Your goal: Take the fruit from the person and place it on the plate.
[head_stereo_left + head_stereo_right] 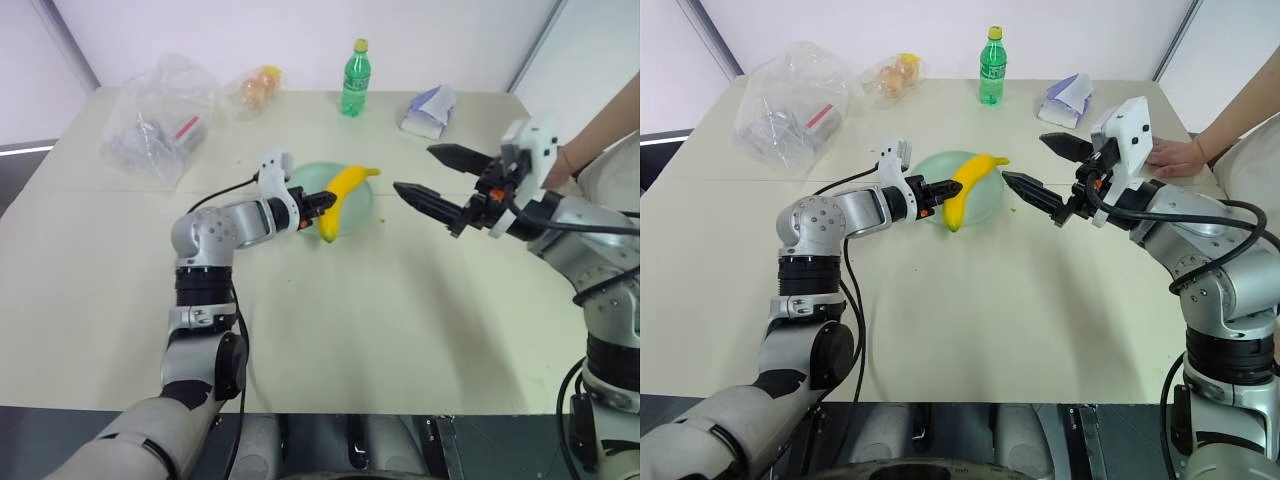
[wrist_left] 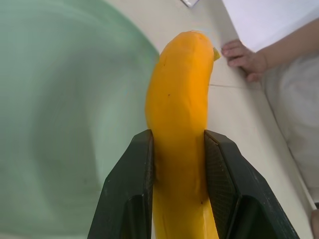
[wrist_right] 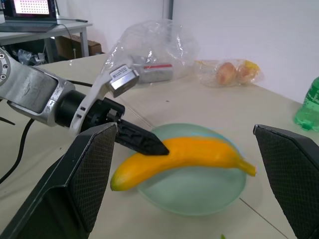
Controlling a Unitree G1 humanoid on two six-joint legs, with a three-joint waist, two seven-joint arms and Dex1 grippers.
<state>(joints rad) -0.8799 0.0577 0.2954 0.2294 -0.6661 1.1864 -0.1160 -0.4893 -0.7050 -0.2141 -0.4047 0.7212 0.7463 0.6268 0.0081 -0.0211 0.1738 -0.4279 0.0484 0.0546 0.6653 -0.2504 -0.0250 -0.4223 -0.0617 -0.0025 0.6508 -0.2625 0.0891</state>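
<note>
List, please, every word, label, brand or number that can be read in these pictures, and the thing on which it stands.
No text can be read.
Green bottle: its label is too blurred.
Tag on the left gripper: too small to read.
Blue-and-white packet: any print is illegible.

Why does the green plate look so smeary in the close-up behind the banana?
In the left wrist view the plate is soft and out of focus while the banana is sharper; in the right wrist view the plate's rim reads clearly, with the near claw fingers looming large.

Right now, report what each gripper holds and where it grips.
Left gripper clamps the banana around its middle, above the plate. Right gripper is open, holding nothing.
</note>
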